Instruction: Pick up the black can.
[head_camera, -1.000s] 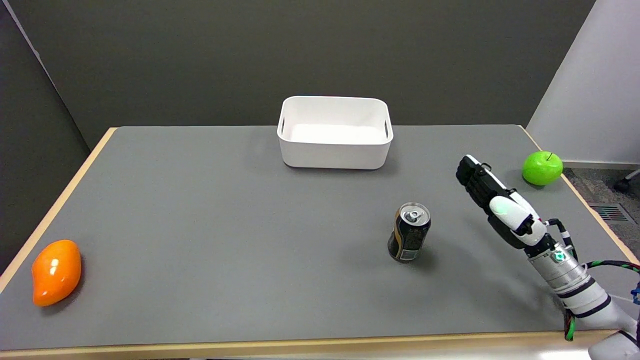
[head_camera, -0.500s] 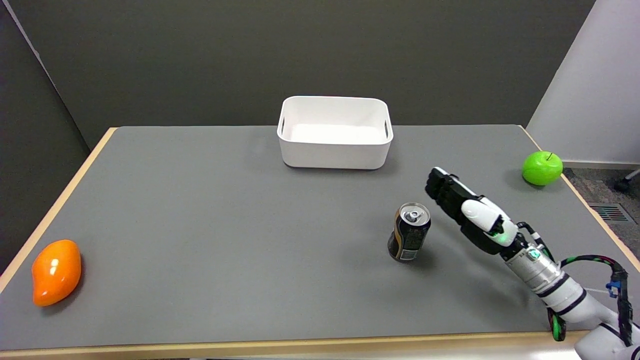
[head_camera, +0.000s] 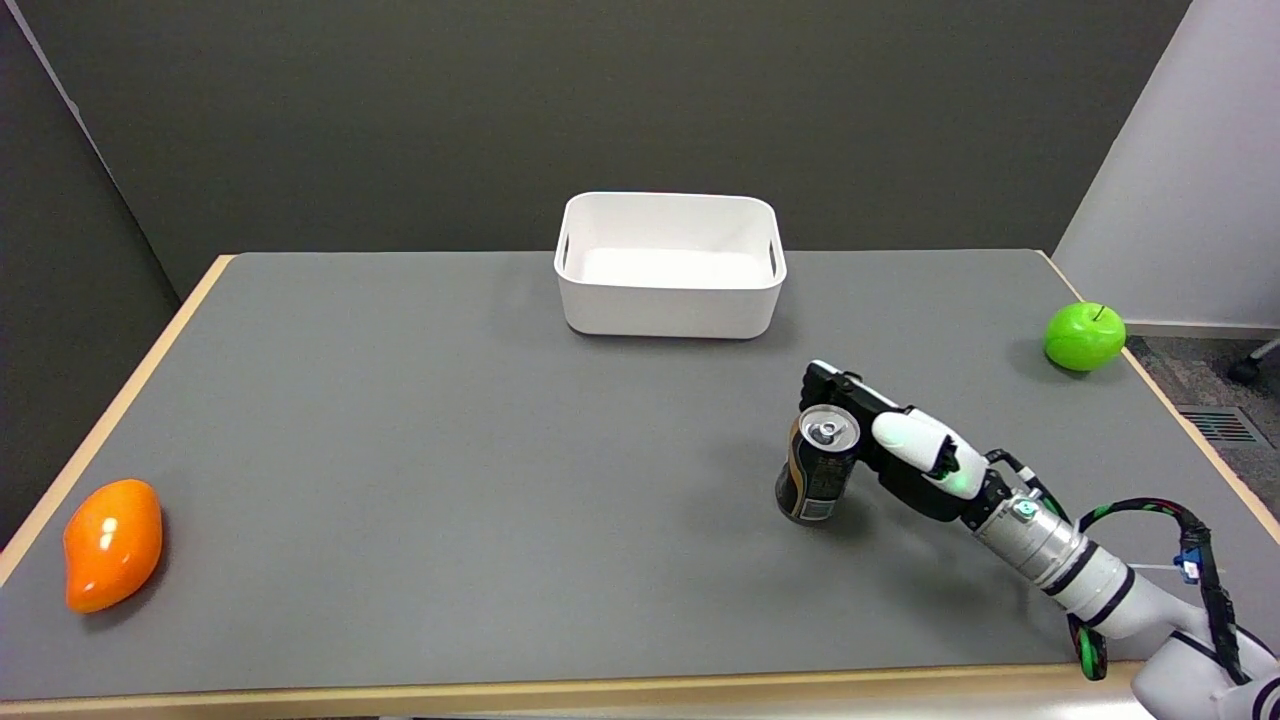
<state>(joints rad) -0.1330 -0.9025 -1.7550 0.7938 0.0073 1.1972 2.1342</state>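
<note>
The right hand (head_camera: 895, 440) is now much nearer to the black can (head_camera: 818, 464) than one second ago. Earlier it was far to the right, close to the desk's right side and held higher. It moves left and lower across the desk, and now it lies just beside the can's right side, with its fingers (head_camera: 835, 385) reaching behind the can's top.

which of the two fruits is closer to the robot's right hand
The green apple, at the table's far right edge. The orange fruit lies by the left edge, across the table from the right hand, which is at the black can.
</note>
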